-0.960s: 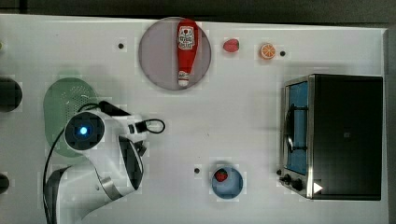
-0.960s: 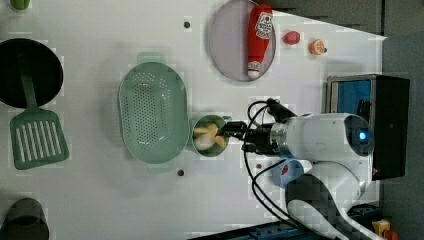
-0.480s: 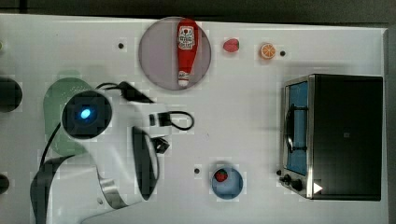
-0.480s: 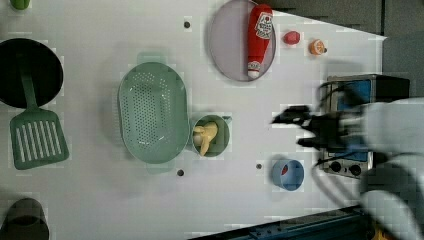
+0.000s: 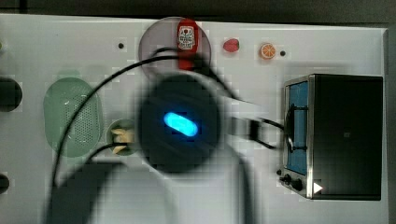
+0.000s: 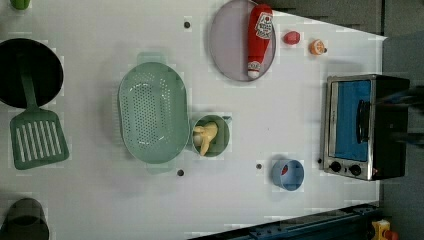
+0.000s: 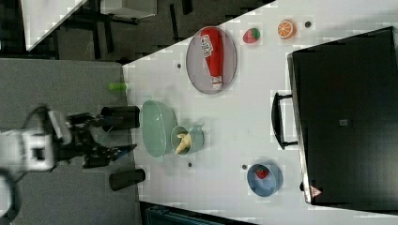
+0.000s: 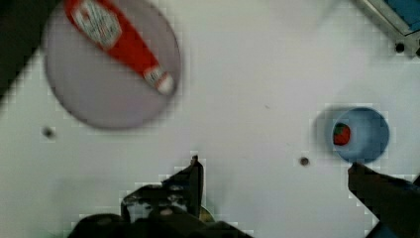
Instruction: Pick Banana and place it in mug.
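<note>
- One banana (image 6: 206, 138) is seen lying inside the mug (image 6: 221, 131) in the left view, tilted, with its pale end leaning against the inner wall.
- The mug is set just beside the green colander (image 6: 152, 119), on the left view's right of it; whether their rims touch cannot be told.
- Open white table (image 6: 280, 115) is left between the mug and the toaster oven (image 6: 362, 127), which is placed near the table's edge on the left view's right.
- The blue bowl (image 6: 288, 174), holding a small red piece, is found toward the near edge, well apart from the mug.
- The grey plate (image 6: 231, 45) carrying the ketchup bottle (image 6: 259, 37) is placed toward the far edge, with a strawberry (image 6: 291, 37) and an orange slice (image 6: 317, 47) beside it.
- A spatula (image 6: 36, 135) is laid by the edge on the left view's left.
- The gripper (image 8: 277, 171) is shown in the wrist view with its fingers (image 8: 193, 176) spread wide and nothing between them, above bare table.
- In the right view the gripper (image 7: 117, 136) is held high above the table, on the right view's left.
</note>
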